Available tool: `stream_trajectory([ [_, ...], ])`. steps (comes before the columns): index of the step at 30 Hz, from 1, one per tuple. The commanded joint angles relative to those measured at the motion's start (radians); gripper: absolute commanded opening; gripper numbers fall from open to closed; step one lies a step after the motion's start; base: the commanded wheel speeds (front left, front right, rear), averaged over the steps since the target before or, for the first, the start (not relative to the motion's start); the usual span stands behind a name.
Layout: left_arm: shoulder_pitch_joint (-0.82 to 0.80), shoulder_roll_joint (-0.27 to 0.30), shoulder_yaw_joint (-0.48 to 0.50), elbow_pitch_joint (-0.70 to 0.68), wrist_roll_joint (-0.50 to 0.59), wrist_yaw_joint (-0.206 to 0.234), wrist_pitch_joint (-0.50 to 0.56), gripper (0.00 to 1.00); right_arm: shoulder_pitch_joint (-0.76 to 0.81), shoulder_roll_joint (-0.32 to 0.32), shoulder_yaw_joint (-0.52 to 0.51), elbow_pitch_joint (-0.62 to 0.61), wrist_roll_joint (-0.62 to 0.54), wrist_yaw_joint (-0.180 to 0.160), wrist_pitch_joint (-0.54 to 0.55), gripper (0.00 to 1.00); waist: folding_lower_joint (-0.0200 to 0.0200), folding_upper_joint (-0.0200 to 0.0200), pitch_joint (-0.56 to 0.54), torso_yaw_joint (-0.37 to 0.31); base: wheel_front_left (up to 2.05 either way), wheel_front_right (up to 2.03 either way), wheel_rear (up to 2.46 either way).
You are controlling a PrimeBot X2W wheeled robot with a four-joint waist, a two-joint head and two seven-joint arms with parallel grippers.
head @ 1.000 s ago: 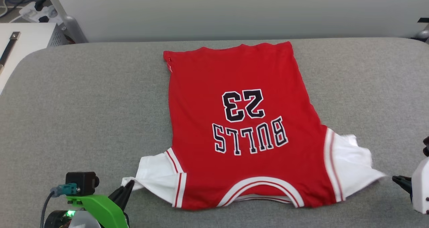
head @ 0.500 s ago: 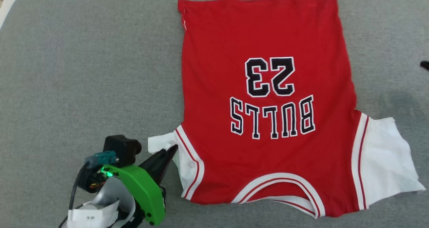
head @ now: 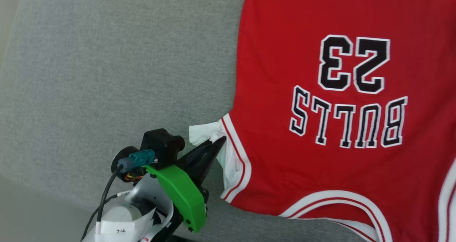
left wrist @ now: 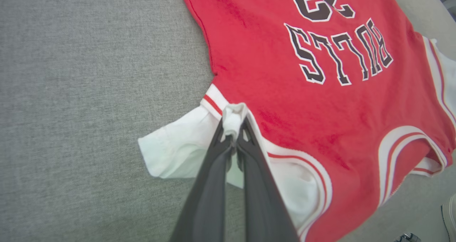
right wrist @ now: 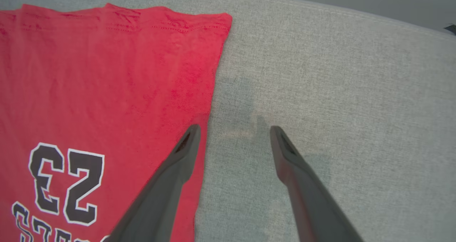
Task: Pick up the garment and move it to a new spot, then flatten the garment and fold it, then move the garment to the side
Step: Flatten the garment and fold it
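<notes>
1. The left gripper (left wrist: 233, 130) rises from the bottom centre of the left wrist view. Its two dark fingers are pressed together, pinching a small bunch of the white sleeve (left wrist: 178, 147) right beside the striped shoulder trim (left wrist: 213, 102).
2. In the head view that gripper sits at lower centre-left, tips pointing up and right into the sleeve. A green bracket (head: 180, 195) and a black camera block (head: 161, 146) ride on the wrist behind it.
3. The garment (head: 278, 74) lies spread on the grey cloth surface (head: 107, 67), filling the right half of the head view and running off the top, right and bottom edges. The red side with the print faces up.
4. The lettering (head: 349, 122) reads upside down in the head view, with "23" above "BULLS". The curved neck trim (head: 331, 198) is at lower right.
5. The pinched sleeve is crumpled and lifted at the grip. The rest of it lies slack on the grey surface, left of the fingers in the left wrist view.
6. The right gripper (right wrist: 233, 130) is at bottom centre of the right wrist view, fingers spread wide with a strip of the garment's red side, grey surface and a faint shadow between them.
7. The right gripper's left finger shows over the red cloth just inside the garment's side edge in the picture; contact cannot be judged. The hem (right wrist: 124, 10) runs along the upper left of that view.
</notes>
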Motion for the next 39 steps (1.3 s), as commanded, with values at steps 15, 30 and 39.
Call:
stream_trajectory([
  [15, -0.065, -0.045, -0.032, 0.004, 0.028, -0.018, -0.046, 0.00, -0.132, -0.015, 0.122, 0.166, -0.068, -0.001, -0.037, 1.00, -0.0002, 0.0000, 0.147, 0.134, 0.00, 0.00, 0.00],
  [30, -0.083, -0.051, -0.035, 0.031, 0.025, -0.019, -0.068, 0.00, -0.083, -0.076, 0.218, 0.192, -0.008, -0.001, 0.012, 0.00, -0.0002, 0.0000, 0.148, 0.135, 0.00, 0.00, 0.00],
  [39, -0.077, -0.038, -0.016, 0.053, 0.016, -0.006, -0.075, 0.00, 0.001, -0.087, 0.202, 0.227, 0.025, -0.001, -0.044, 0.00, -0.0002, 0.0000, 0.065, 0.088, 0.00, 0.00, 0.00],
])
